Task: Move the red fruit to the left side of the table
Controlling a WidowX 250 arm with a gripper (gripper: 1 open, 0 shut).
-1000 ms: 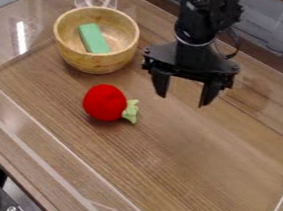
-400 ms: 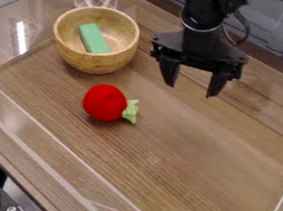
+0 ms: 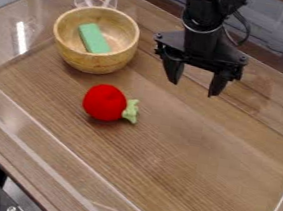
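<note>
The tabletop (image 3: pixel 190 156) is brown with a fine wood grain running across it, and the low walls along its edges are clear acrylic that catches pale reflections. The red fruit (image 3: pixel 103 101), near the tabletop's middle, is bright red with a small green leafy stem. Toward the far left corner sits a wooden bowl (image 3: pixel 72 53) in a light tan, holding a green block (image 3: pixel 92 38) (a paler, minty shade than the stem). The end effector (image 3: pixel 196 82) is black, as is the arm above it.
</note>
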